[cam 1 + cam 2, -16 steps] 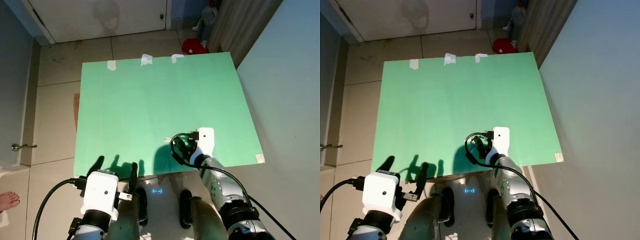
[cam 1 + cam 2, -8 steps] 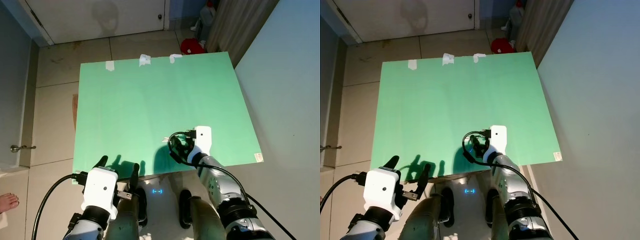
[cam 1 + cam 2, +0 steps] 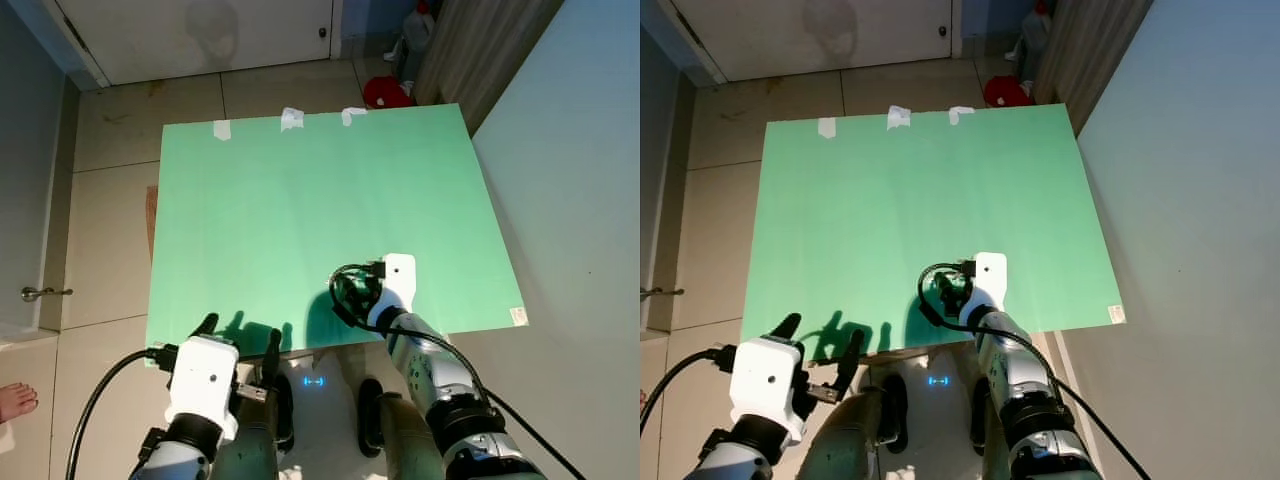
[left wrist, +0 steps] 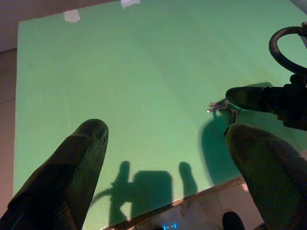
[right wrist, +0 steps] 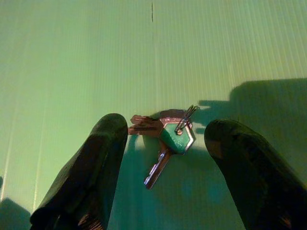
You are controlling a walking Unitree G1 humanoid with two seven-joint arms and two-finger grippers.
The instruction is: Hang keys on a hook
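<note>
A small bunch of keys point(image 5: 169, 132) with a green head lies flat on the green board point(image 3: 300, 200), near its front edge. My right gripper point(image 5: 165, 127) is lowered over the keys and open, one black finger on each side, neither touching them. In the left eye view the same gripper point(image 3: 350, 292) sits just ahead of its white wrist. The left wrist view shows the keys point(image 4: 221, 105) beside the right gripper's fingers point(image 4: 254, 96). My left gripper point(image 3: 238, 335) hovers open and holding nothing over the board's front left edge.
Pieces of white tape point(image 3: 292, 118) mark the board's far edge. Beyond are tiled floor, a white door point(image 3: 200, 30) and a red object point(image 3: 388, 92). A grey wall point(image 3: 570, 180) runs along the right. A door handle point(image 3: 45, 293) and a person's bare foot point(image 3: 15, 400) are at the left.
My right gripper has slid left and now straddles the keys that lay just beside its fingers. The left gripper has stayed in place.
</note>
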